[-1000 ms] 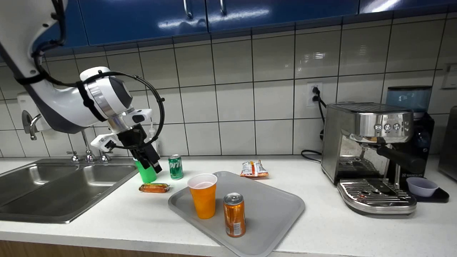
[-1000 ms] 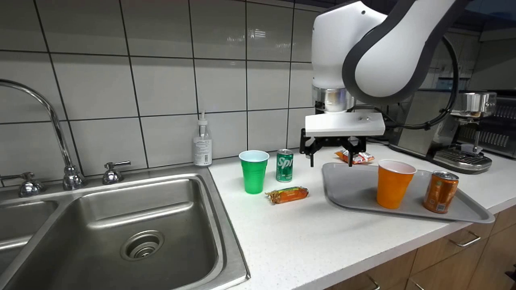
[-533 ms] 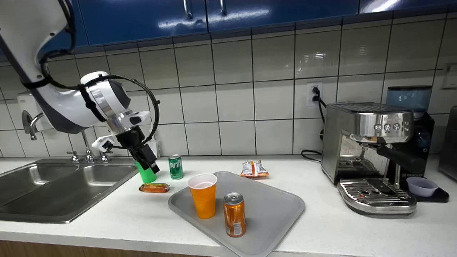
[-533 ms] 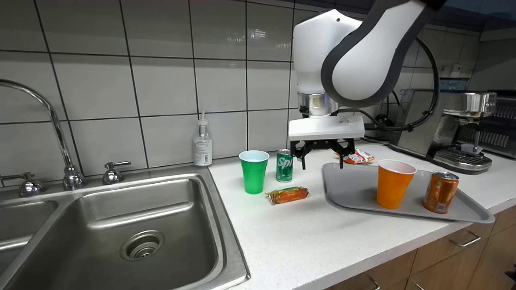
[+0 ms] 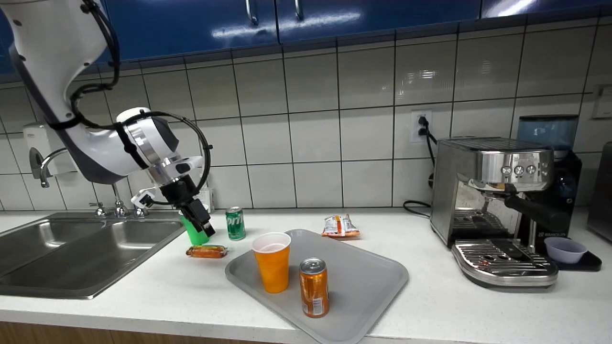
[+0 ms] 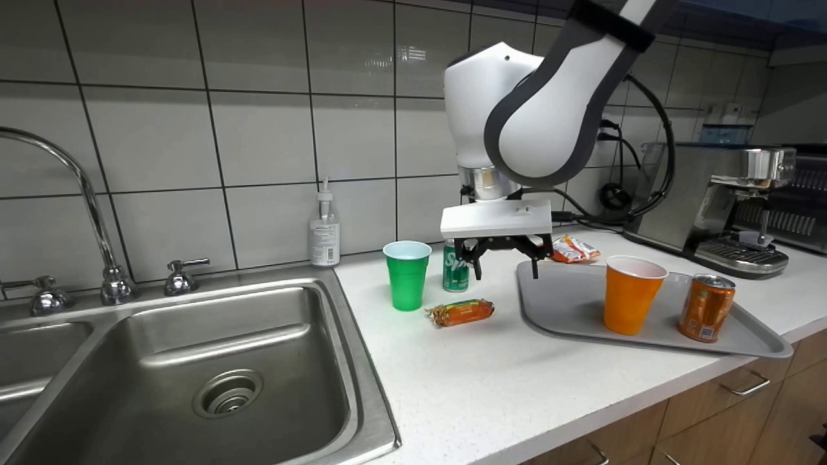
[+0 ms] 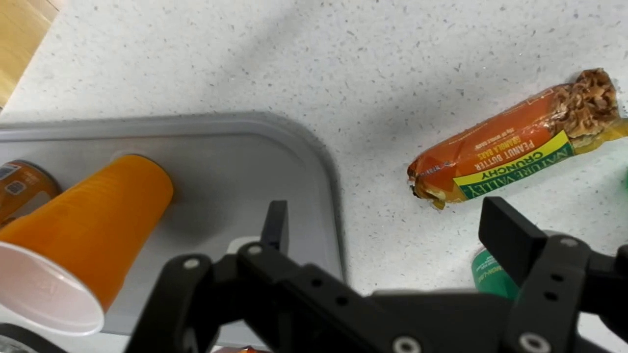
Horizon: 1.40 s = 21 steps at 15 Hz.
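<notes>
Jaws of the gripper (image 7: 385, 218) stand wide apart, and nothing is held between the fingers (image 7: 276, 225); it hangs above the counter (image 6: 439, 381) and, so far as I can see, touches no thing. Nearest below it is the snack bar (image 7: 505, 142), which lies flat on the counter between the sink (image 6: 368, 394) and the tray (image 7: 274, 166), apart from both. Close to it on the wall side, in an exterior view, stand the green cup (image 6: 407, 278) and the green can (image 6: 455, 279), both upright.

I judge the bar to be light, so its weight should give little trouble. Its wrapper (image 7: 466, 152) looks thin and shiny, therefore probably somewhat slippery, and it may crinkle and slide over the stiffer inside. The print says "crunchy", so I expect a dry and brittle thing, which a hard squeeze could break into crumbs. One end is brown and crumpled; whether this is folded wrapper or bare food, I cannot tell, and it seems the poorer place to hold. Better would be a gentle grip at the middle, across the narrow width, with the fingertips low, because the bar is not high. Its length runs slantwise, nearer to along the line from finger to finger than across it, so such a grip would ask for some turning. On the tray stand the orange cup (image 7: 98, 215) and the orange can (image 6: 706, 310), well apart from the bar
</notes>
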Available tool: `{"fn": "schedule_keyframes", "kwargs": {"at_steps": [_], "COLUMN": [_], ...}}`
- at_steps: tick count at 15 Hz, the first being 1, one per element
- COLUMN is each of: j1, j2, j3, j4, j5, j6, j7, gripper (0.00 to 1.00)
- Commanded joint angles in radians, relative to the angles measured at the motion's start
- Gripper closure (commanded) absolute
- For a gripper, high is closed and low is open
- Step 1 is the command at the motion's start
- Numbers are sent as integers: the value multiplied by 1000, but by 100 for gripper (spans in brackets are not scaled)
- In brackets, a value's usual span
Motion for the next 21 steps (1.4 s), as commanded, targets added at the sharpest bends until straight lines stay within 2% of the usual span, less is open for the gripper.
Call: {"fn": "schedule_keyframes", "kwargs": {"at_steps": [1,6,14,21], "j1": [13,28,27,33], "j2": [58,108,167,230], "j3": [9,6,2,-12], "j4": [73,116,174,238], "j5": [12,65,228,275], "j6": [-46,-50,-20,-22], "j7": [67,145,207,268], "gripper": [0,0,0,0]}}
